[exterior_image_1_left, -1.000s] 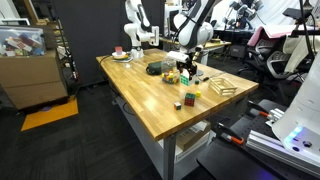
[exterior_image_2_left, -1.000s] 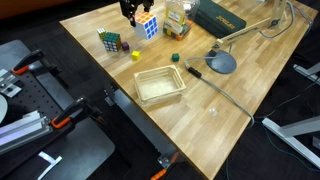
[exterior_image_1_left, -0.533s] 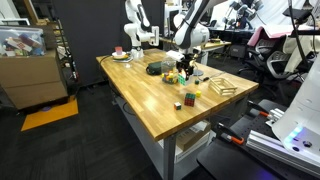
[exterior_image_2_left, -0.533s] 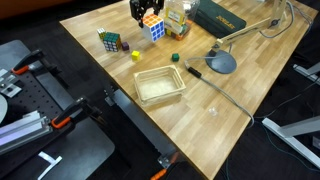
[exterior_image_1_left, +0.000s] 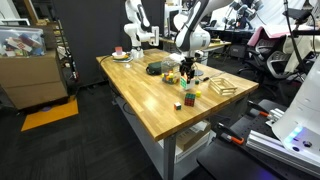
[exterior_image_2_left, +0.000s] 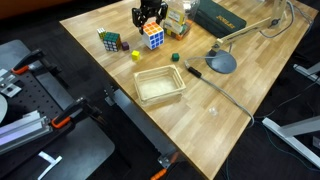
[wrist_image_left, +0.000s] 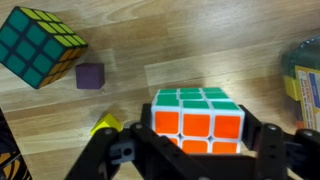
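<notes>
Fingers (wrist_image_left: 272, 148) pinch the white-edged puzzle cube (wrist_image_left: 198, 120) from both sides, seemingly resting it on the bench (wrist_image_left: 200, 40). Near it lie a purple block (wrist_image_left: 90, 76) and a black-edged puzzle cube (wrist_image_left: 38, 45); a wooden crate (exterior_image_2_left: 160, 85) sits well apart in an exterior view.

Between my fingers: the white-edged cube (wrist_image_left: 198, 105) fills the end effector (wrist_image_left: 198, 128) span, with no spare room.
One flank, wrist view: dark cube (wrist_image_left: 38, 45), purple block (wrist_image_left: 90, 76) and yellow block (wrist_image_left: 106, 125) crowd it.
Opposite flank: a green-and-yellow box (wrist_image_left: 300, 75) stands near.
Open room: bare table (exterior_image_2_left: 230, 110) beyond the wooden crate (exterior_image_2_left: 160, 85).
</notes>
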